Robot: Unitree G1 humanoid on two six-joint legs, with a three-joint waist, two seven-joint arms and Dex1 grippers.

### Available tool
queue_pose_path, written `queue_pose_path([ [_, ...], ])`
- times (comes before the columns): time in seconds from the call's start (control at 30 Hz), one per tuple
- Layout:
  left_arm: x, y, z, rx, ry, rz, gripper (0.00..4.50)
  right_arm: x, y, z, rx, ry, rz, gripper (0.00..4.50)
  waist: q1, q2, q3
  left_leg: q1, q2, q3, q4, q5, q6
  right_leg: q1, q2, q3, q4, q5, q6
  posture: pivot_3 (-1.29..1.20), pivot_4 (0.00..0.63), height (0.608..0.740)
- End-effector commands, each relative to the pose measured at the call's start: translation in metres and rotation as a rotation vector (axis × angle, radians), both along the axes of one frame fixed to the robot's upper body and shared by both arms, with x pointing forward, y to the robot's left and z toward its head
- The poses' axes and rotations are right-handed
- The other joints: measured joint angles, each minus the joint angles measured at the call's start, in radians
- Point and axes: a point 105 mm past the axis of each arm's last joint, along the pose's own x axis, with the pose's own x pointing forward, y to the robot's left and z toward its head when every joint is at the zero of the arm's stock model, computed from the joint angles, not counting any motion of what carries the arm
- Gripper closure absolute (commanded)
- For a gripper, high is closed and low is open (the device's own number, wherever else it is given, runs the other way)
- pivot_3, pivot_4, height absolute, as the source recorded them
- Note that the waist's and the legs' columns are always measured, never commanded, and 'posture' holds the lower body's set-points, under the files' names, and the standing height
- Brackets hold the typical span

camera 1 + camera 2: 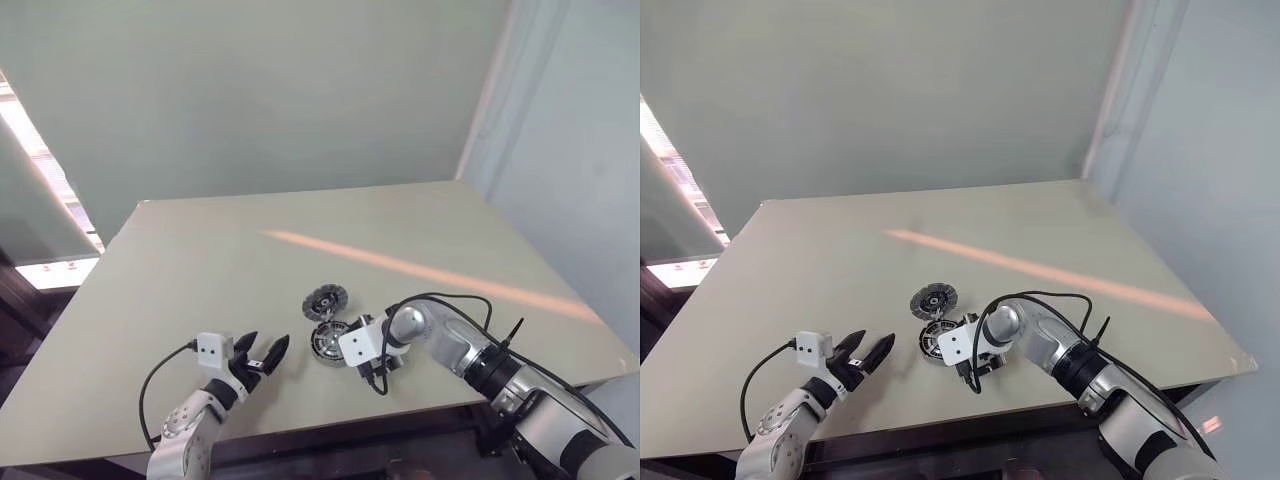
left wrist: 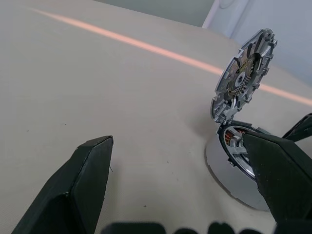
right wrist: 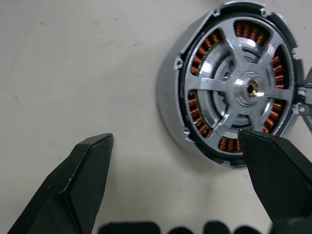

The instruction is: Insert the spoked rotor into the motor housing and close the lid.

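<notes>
The spoked rotor (image 3: 242, 87) is seated in the motor housing (image 3: 171, 105), the lid (image 1: 325, 299) lies beside, and both grippers, left (image 1: 262, 354) and right (image 3: 181, 181), are spread wide, empty.

The motor housing (image 3: 234, 90) lies flat near the table's near edge, a little right of centre. The spoked rotor (image 3: 243, 87) sits inside it, silver spokes over the ring of copper windings. The lid (image 2: 242, 73), dark with a toothed rim, stands tilted up just beyond the housing, on its far-left side.
</notes>
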Motion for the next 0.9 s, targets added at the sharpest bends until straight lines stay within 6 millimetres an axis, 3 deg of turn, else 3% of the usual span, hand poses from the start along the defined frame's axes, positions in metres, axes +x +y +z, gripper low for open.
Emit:
queue_pose_path([
  [0.03, 0.005, -0.005, 0.012, 0.002, -0.051, -0.02, 0.0, 0.01, 0.006, 0.013, 0.03, -0.055, -0.006, 0.02, 0.0, 0.0, 0.0, 0.0, 0.0, 0.0, 0.0, 0.0, 0.0, 0.0, 0.0, 0.0, 0.0, 0.0, 0.0, 0.0, 0.0, 0.74],
  [0.2, 0.005, -0.006, 0.012, 0.001, -0.049, -0.022, 0.0, 0.012, 0.003, 0.009, 0.013, -0.06, -0.021, 0.02, 0.0, 0.0, 0.0, 0.0, 0.0, 0.0, 0.0, 0.0, 0.0, 0.0, 0.0, 0.0, 0.0, 0.0, 0.0, 0.0, 0.0, 0.74],
  [0.63, 0.003, -0.005, 0.012, 0.003, -0.047, -0.017, 0.0, 0.016, 0.003, 0.004, 0.0, -0.075, -0.034, 4.27, 0.0, 0.0, 0.0, 0.0, 0.0, 0.0, 0.0, 0.0, 0.0, 0.0, 0.0, 0.0, 0.0, 0.0, 0.0, 0.0, 0.0, 0.74],
  [0.9, 0.002, -0.004, 0.011, 0.002, -0.048, -0.015, 0.0, 0.016, 0.007, 0.01, 0.02, -0.084, -0.019, 4.47, -0.001, 0.0, 0.0, 0.0, 0.0, 0.0, 0.0, 0.0, 0.0, 0.0, 0.0, 0.0, 0.0, 0.0, 0.0, 0.0, 0.0, 0.74],
])
